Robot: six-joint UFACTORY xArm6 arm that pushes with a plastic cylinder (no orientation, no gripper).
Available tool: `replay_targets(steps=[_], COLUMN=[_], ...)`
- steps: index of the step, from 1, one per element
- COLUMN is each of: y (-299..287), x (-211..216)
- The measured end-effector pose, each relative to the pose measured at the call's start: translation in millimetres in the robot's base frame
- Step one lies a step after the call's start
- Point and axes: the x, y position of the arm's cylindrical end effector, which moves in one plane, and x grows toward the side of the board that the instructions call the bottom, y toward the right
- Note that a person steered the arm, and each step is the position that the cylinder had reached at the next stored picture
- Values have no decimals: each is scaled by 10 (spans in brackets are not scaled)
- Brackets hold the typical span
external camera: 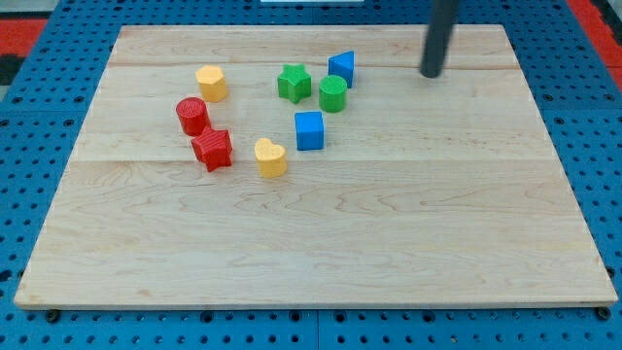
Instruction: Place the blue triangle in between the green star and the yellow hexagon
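Observation:
The blue triangle (342, 67) sits near the view's top, just right of the green star (293, 83) and above the green cylinder (333, 93). The yellow hexagon (211, 83) lies further left, with a gap of bare board between it and the star. My tip (431, 74) is to the right of the blue triangle, well apart from it and touching no block.
A blue cube (309, 130) lies below the green cylinder. A yellow heart (270, 157), a red star (212, 150) and a red cylinder (192, 116) lie at the lower left of the group. The wooden board (321, 243) ends in a blue pegboard surround.

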Motion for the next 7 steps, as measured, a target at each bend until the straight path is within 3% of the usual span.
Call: replay_targets(steps=[1, 3, 7], y=[-91, -816, -986], x=[-3, -191, -157])
